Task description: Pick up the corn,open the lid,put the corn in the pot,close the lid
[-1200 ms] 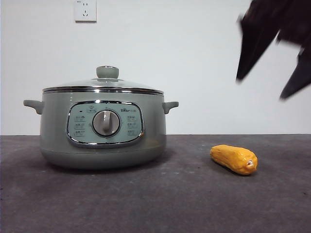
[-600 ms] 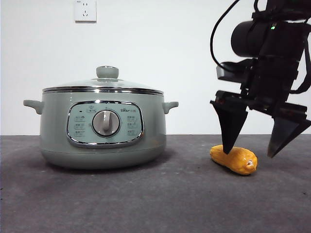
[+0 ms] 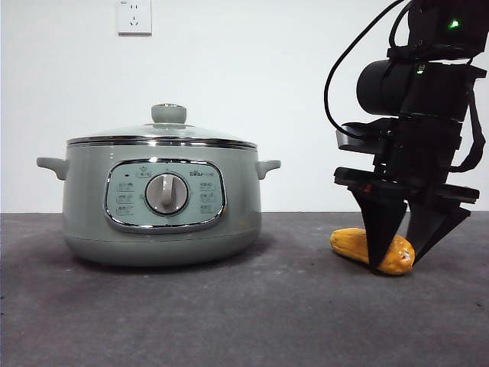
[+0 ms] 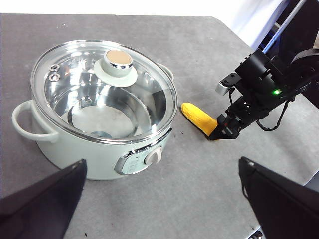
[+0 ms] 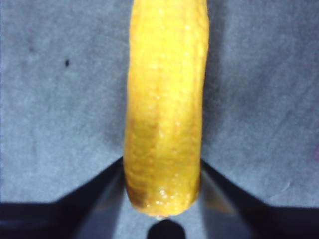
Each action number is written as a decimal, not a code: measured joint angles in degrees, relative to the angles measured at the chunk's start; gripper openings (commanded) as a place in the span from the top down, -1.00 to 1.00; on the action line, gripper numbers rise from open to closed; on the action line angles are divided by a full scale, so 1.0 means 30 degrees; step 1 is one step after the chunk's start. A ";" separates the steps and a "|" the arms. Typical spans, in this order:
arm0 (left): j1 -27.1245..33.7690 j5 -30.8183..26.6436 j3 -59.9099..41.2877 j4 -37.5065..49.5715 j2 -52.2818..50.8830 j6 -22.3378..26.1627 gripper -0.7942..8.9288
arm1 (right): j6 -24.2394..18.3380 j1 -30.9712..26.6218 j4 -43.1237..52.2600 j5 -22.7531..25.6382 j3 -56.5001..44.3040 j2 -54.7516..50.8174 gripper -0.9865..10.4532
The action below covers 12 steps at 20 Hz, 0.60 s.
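Two jaws of the right gripper (image 3: 397,260) are down at the table (image 3: 229,321), pressed against both sides of the corn (image 3: 353,243), which still lies flat. Bare table separates it from the pot (image 3: 160,206); lid (image 4: 102,92) seated. Left gripper (image 4: 159,199) hangs high, jaws spread.

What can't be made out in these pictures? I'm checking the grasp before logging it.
- Front view: the right gripper covers the middle of the corn; contact with its fingers is hidden.
- Right wrist view: the corn's far end is cut off by the picture edge.
- Left wrist view: the pot panel labels are too small to read.
- Through the lid, reflections blur the pot's floor.
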 measured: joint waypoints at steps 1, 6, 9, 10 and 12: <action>0.0000 0.0000 0.0000 0.0000 0.0095 0.0000 -0.52 | 0.0000 0.0000 0.0022 0.0000 0.0000 0.0000 0.62; 0.0000 0.0000 0.0000 0.0517 0.0597 0.0000 -0.52 | -0.0007 0.0000 0.0299 -0.0153 0.0000 0.0000 0.85; 0.0000 -0.0175 0.0000 0.2098 0.1042 -0.0087 -0.52 | -0.0022 0.0000 0.0015 -0.0787 0.0000 -0.0102 0.85; 0.0000 -0.0277 0.0000 0.2543 0.1319 -0.0087 -0.51 | -0.0073 0.0000 -0.0328 -0.1129 0.0000 -0.0415 0.85; -0.0102 -0.0364 0.0000 0.3694 0.2157 -0.0087 -0.51 | -0.0146 0.0000 -0.0874 -0.1749 0.0000 -0.2011 0.85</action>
